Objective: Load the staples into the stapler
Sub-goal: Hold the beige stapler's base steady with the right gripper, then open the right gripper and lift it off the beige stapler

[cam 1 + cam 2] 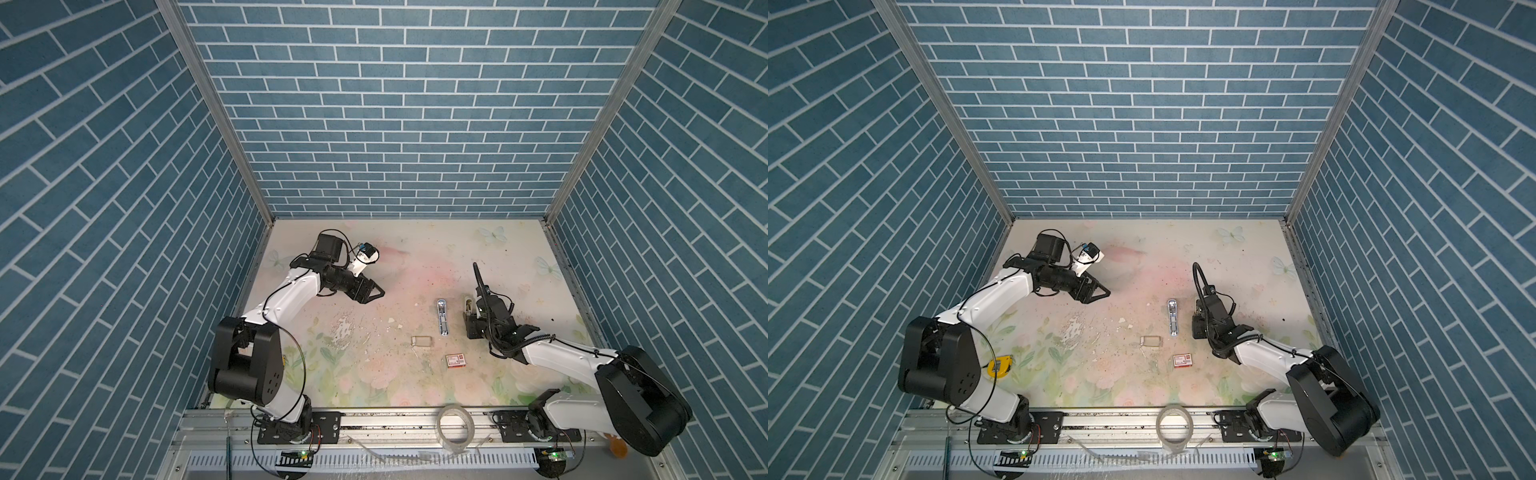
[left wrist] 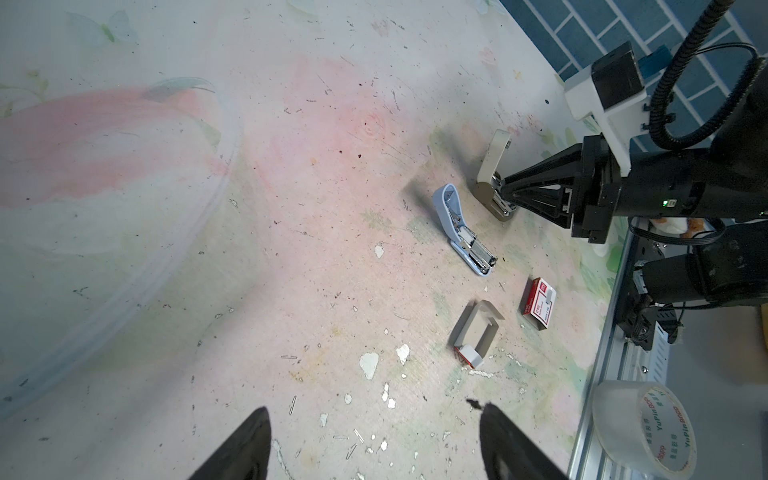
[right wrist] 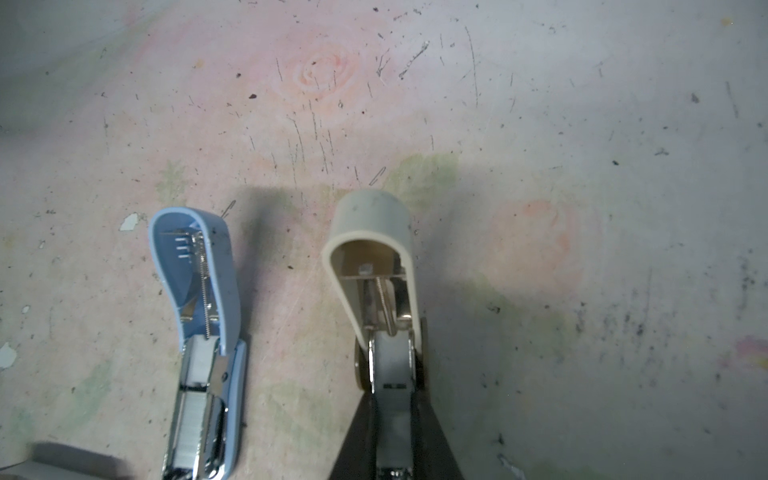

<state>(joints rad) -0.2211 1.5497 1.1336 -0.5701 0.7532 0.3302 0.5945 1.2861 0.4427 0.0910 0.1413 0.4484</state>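
Narrow right gripper (image 3: 390, 392) pinches the staples (image 3: 390, 361) — lying lengthwise in the beige stapler (image 3: 374, 224), aimed at its hinge; left gripper (image 2: 374, 409) wide.

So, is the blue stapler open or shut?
Open. The blue stapler has its lid swung back, and its metal channel lies uncovered with staples inside.

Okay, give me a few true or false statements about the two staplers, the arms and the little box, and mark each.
Both the blue stapler and the beige stapler have their lids swung open. True.
The left gripper holds the blue stapler. False: its fingers are apart, empty, away from it.
The right gripper pinches a staple strip in the beige stapler's channel. True.
The white-and-red box sits on the blue stapler. False: it lies on the table, apart from it.
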